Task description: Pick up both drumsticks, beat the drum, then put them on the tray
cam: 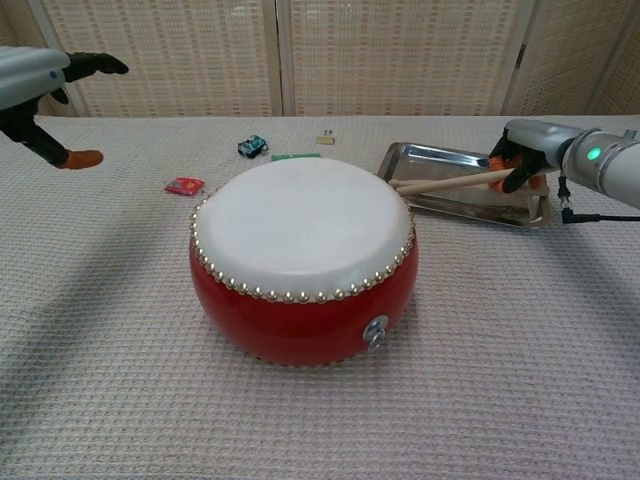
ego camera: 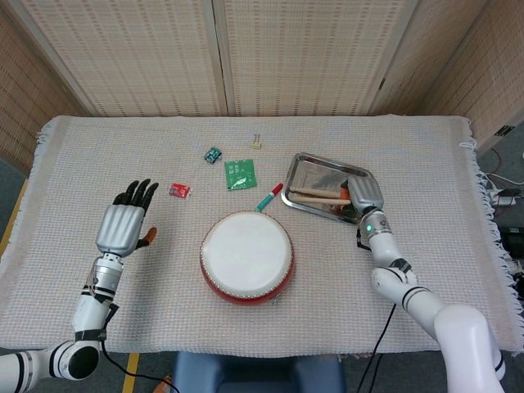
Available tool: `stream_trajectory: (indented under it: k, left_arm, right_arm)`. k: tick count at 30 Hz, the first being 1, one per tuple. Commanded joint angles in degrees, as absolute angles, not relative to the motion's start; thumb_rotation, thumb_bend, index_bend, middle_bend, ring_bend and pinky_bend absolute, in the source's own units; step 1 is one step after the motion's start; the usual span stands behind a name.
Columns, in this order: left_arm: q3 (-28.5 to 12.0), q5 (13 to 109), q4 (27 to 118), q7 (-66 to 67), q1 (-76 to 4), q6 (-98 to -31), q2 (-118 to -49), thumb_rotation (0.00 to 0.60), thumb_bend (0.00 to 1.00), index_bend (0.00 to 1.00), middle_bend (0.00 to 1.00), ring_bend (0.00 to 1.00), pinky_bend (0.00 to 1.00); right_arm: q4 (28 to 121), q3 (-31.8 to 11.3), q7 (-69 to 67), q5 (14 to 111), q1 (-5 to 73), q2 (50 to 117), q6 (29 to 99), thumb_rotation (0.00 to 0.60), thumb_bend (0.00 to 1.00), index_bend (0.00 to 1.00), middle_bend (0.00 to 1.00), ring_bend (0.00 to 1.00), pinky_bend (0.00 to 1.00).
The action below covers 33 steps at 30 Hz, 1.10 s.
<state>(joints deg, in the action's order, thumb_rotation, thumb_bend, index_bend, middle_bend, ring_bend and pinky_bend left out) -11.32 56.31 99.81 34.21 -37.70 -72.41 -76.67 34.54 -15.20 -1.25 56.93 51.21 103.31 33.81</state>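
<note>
The red drum with its white skin stands at the table's middle front. Behind it to the right lies the metal tray, whose rim shows in the chest view. Two wooden drumsticks lie low across the tray, pointing left. My right hand is at the tray's right end, its fingers curled around the sticks' ends. My left hand hovers far left of the drum with its fingers spread, holding nothing.
A red packet, a teal toy car, a green packet and a small clip lie behind the drum. A red-and-teal marker lies between the drum and the tray. A woven cloth covers the table.
</note>
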Motion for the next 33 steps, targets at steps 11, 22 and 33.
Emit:
stream_trajectory:
  k: [11,22,33]
  left_arm:
    - [-11.6,56.8,99.2,32.8,-37.5,-71.7,-76.5,0.6,0.32,0.0,0.0,0.0,0.21]
    - [-11.8,56.8,97.7,29.3,-35.8,-71.5,-75.2,0.6,0.32,0.0,0.0,0.0,0.21]
    - [-10.1,60.5,93.6,16.4,-28.4,-74.8,-72.2,0.6,0.32,0.02,0.01,0.0,0.21]
  right_arm:
    - [37.9,-16.9,3.8,55.6,51.0,101.4,33.6,0.6,0.07,0.01,0.12,0.0,0.07]
    - [60.9,-17.0,6.9,58.0,45.1,87.1,43.5,0.6,0.13,0.18,0.13,0.03,0.16]
    - [87.6,-9.8,4.9,70.5,29.3,65.9,61.8,0.6,0.22,0.2,0.18,0.07,0.18]
